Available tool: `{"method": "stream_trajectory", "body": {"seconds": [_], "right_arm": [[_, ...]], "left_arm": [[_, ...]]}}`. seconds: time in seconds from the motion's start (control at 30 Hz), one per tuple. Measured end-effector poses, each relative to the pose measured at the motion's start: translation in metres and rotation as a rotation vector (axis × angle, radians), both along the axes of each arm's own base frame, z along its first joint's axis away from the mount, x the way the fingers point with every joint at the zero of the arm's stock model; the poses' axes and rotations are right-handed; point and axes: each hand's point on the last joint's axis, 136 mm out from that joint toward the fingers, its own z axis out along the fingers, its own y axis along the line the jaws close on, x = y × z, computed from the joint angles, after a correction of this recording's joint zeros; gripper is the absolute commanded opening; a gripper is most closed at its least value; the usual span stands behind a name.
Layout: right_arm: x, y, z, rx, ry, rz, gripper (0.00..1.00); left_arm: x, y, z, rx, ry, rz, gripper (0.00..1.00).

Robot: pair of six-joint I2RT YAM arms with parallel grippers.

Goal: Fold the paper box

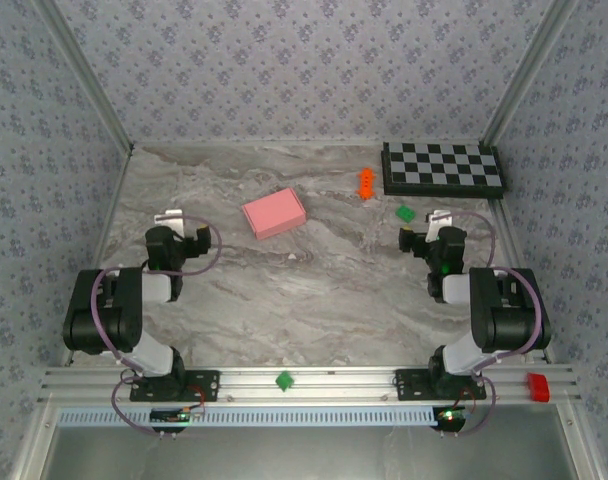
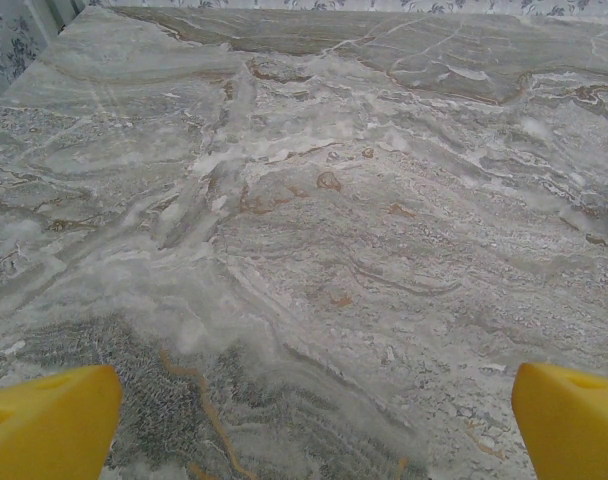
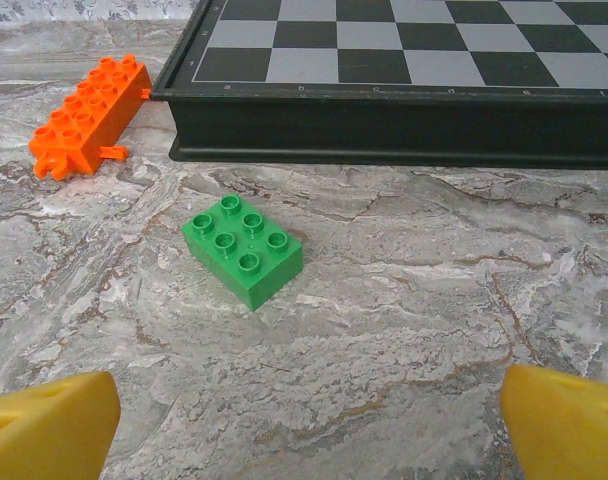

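- Nearest us, a small green block (image 1: pixel 283 380) and a red block (image 1: pixel 537 387) sit on the aluminium rail by the arm bases. We judge them to be clutter with no part in the folding.
- Our left gripper (image 2: pixel 312 425) hangs low over the bare marble table (image 2: pixel 314 200). Its yellow fingers (image 2: pixel 49 420) are spread wide with nothing between them, well short of the box.
- Our right gripper (image 3: pixel 309 425) is likewise spread and empty. It points at a green brick (image 3: pixel 242 248) lying just ahead of it, which it does not touch.
- The paper box (image 1: pixel 274 213) lies mid-table, left of centre and beyond both grippers, turned at a slight angle. It reads as a closed pink rectangular box with no flaps standing out. We therefore judge the folding done or nearly so, which would explain both arms standing clear of it.
- Farthest off, an orange brick (image 3: pixel 89 115) rests just beside the chessboard (image 3: pixel 404 60), well apart from the box.
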Motion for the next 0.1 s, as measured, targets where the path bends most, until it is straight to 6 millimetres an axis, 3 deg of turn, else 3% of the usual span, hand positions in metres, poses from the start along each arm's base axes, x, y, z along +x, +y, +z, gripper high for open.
{"method": "stream_trajectory", "body": {"seconds": [0.1], "right_arm": [[0.0000, 0.0000, 0.0000, 0.000, 0.000, 0.000, 1.00]], "left_arm": [[0.0000, -0.0001, 0.0000, 0.000, 0.000, 0.000, 1.00]]}}
